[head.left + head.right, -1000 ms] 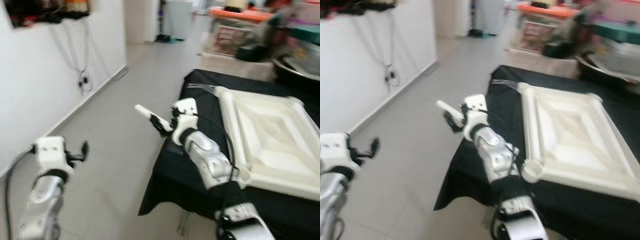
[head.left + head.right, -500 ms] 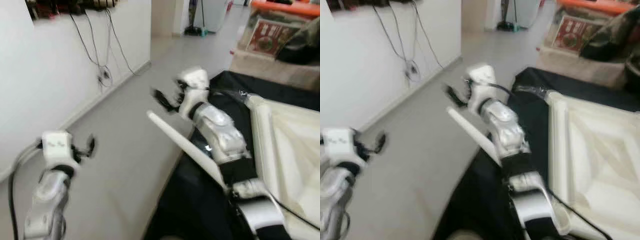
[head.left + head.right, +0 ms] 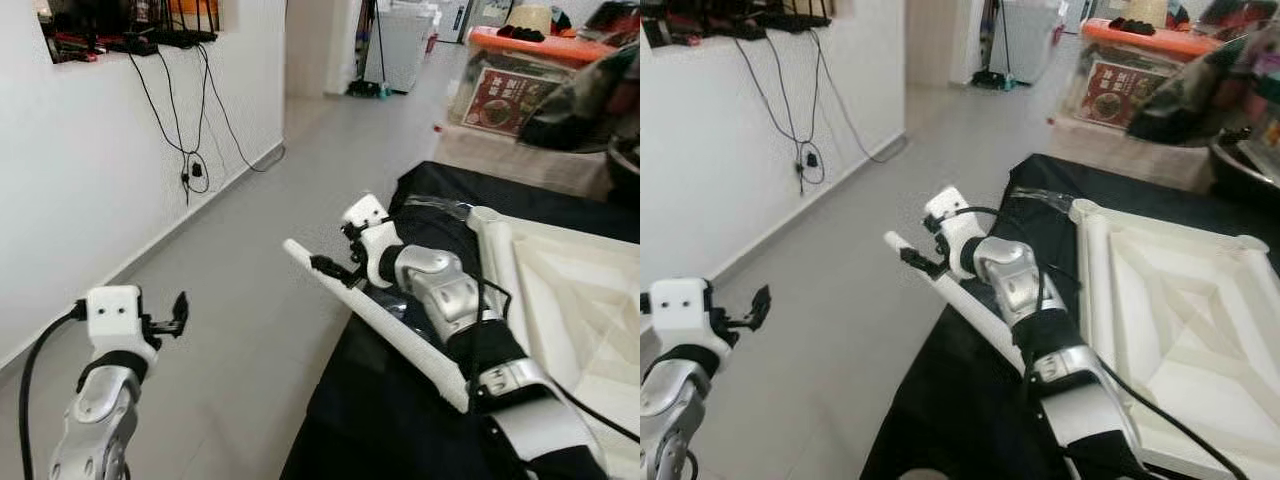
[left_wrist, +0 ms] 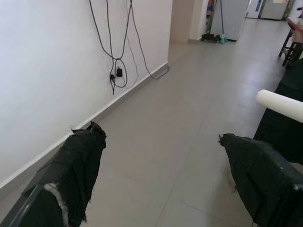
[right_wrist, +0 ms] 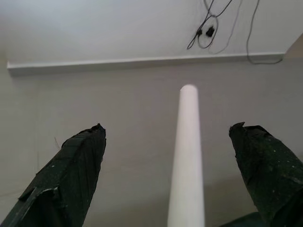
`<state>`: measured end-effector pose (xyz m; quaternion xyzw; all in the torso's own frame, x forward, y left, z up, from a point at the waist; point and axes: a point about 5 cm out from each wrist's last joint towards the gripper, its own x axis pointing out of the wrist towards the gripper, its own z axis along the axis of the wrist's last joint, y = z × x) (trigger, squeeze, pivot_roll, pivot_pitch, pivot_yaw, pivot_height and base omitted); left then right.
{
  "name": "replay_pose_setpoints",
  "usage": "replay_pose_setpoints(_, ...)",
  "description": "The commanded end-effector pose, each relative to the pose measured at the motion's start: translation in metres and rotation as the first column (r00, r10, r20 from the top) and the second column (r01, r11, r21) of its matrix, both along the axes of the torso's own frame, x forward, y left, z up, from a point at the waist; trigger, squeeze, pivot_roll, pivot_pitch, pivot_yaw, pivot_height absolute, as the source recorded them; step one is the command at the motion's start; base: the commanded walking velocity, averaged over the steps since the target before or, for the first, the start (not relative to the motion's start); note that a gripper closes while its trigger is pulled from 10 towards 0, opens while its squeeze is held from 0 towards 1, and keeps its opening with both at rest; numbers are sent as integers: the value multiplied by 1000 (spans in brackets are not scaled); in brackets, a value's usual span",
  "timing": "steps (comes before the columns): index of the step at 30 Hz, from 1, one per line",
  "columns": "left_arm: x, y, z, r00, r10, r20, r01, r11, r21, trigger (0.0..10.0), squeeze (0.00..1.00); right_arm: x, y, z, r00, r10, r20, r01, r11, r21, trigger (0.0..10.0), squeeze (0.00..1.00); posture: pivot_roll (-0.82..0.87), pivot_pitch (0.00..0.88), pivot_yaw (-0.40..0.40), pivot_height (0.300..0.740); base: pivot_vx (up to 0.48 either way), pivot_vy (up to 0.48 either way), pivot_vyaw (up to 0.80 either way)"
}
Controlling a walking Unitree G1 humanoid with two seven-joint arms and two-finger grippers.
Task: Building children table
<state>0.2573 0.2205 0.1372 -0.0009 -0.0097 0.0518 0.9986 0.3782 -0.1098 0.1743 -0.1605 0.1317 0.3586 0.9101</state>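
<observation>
The long white cylindrical table leg (image 5: 187, 156) runs lengthwise between the 2 spread, released fingers of my right gripper (image 3: 923, 253), pointing outward over the floor.

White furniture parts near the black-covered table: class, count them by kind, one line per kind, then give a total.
Long round white table legs, one lying between the open fingers of the right gripper, one along the left edge inside the upturned tabletop: 2
Upturned white tabletop on the black cloth: 1
Total: 3
</observation>
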Motion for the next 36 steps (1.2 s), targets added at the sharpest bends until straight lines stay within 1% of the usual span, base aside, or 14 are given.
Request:
replay_pose_setpoints(1,0,-2,-1,1000,-4,-1,4,1000,0,10000,0,1,-4,-4,1000,-2,-29,1,999,-32,10000,0,140,0,-87,740,0,0,0)
replay_pose_setpoints(8,1,-2,-2,1000,-4,-4,4,1000,4,10000,0,6,-16,-15,997,-57,-54,52,995,-87,10000,0,140,0,-88,740,0,0,0)
replay_pose_setpoints(9,1,-2,-2,1000,-3,-6,3,1000,6,10000,0,7,-24,-21,993,-84,-82,75,991,-111,10000,0,138,0,-88,740,0,0,0)
replay_pose_setpoints(10,1,-2,-2,1000,-3,-6,3,1000,6,10000,0,7,-24,-21,993,-84,-82,75,991,-111,10000,0,138,0,-88,740,0,0,0)
replay_pose_setpoints(11,1,-3,-4,1000,-4,-9,4,1000,8,10000,0,8,-38,-33,982,-144,-124,122,978,-168,10000,0,135,0,-90,740,0,0,0)
replay_pose_setpoints(12,1,-3,-4,1000,-4,-10,5,1000,8,10000,0,7,-42,-36,978,-160,-133,134,974,-184,10000,0,135,0,-90,740,0,0,0)
replay_pose_setpoints(13,1,-3,-4,1000,-4,-10,5,1000,8,10000,0,7,-42,-36,978,-160,-133,134,974,-184,10000,0,135,0,-90,740,0,0,0)
replay_pose_setpoints(15,1,-4,-4,1000,-6,-11,6,1000,6,10000,0,3,-46,-44,967,-155,-201,120,977,-178,10000,0,140,0,-94,740,0,0,0)
replay_pose_setpoints(18,0,-4,-4,1000,-5,-11,5,1000,5,10000,0,0,-47,-49,960,-125,-252,85,983,-165,10000,0,137,0,-92,740,0,0,0)
replay_pose_setpoints(21,0,-3,-5,1000,-2,-13,3,1000,5,10000,0,-3,-48,-54,957,-112,-267,63,981,-185,10000,0,135,0,-91,740,0,0,0)
replay_pose_setpoints(29,1,-3,-6,1000,-8,-28,8,1000,19,10000,0,-9,-54,-71,939,-150,-309,75,967,-242,10000,0,137,0,-88,740,0,0,0)
replay_pose_setpoints(30,1,-2,-7,999,-5,-34,6,1000,27,10000,0,-13,-56,-78,927,-145,-347,58,967,-250,1451,0,137,0,-89,740,0,0,0)
replay_pose_setpoints(31,2,-1,-7,999,-3,-39,4,999,32,10000,0,-17,-57,-84,917,-140,-373,41,964,-263,0,0,138,0,-90,740,0,0,0)
replay_pose_setpoints(36,2,0,-8,999,2,-43,0,999,35,10000,0,-22,-62,-92,907,-136,-397,15,956,-294,0,0,137,0,-92,740,0,0,0)
